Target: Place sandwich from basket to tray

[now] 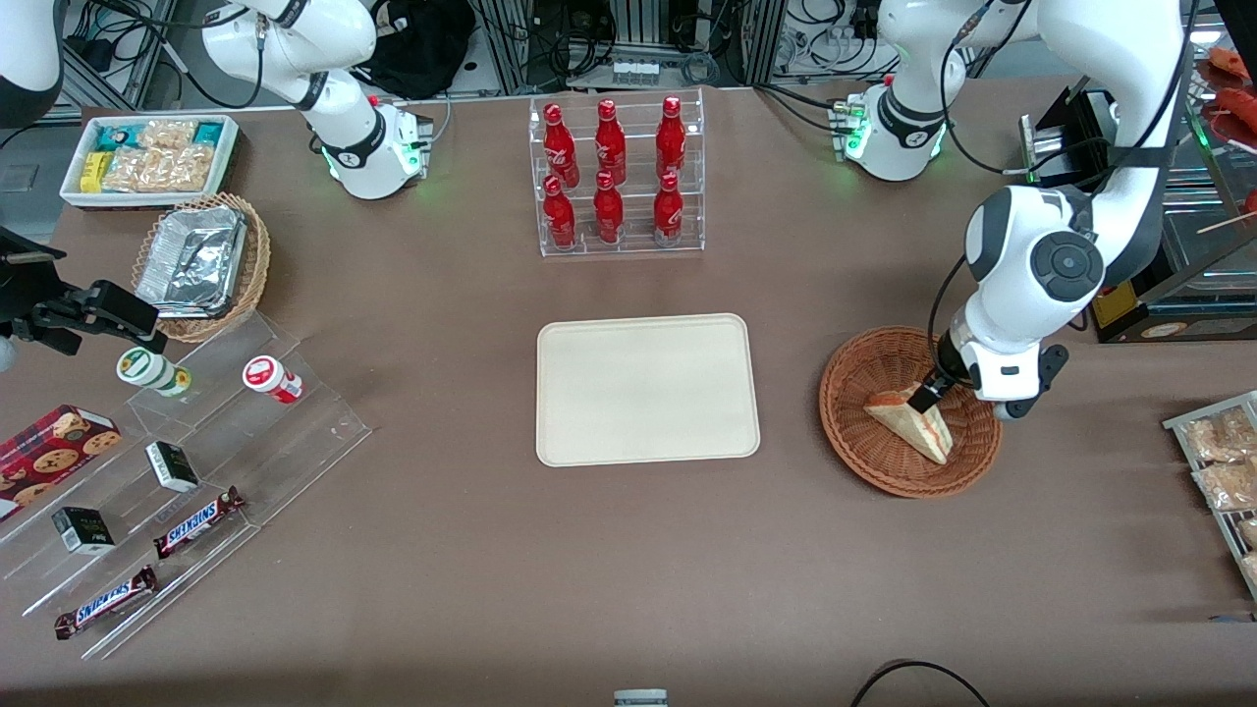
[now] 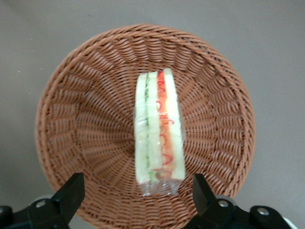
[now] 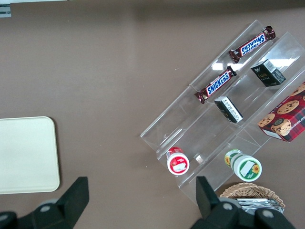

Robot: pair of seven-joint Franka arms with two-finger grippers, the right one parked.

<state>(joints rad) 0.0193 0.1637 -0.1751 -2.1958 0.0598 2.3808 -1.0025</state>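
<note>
Right now the pincer [image 2: 136, 198] hangs wide open just above the sandwich [image 2: 158, 131], which lies in the basket [image 2: 71, 119]. Closing off-centre could squash the soft bread or let its wrapper slip, short of the tray [image 1: 647, 389].

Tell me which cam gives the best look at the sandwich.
Left wrist view: the sandwich stands on edge in the wicker basket, layers fully visible, with the open gripper still above it. In the front view the sandwich is partly covered by the gripper. Right wrist view doesn't show it.
</note>
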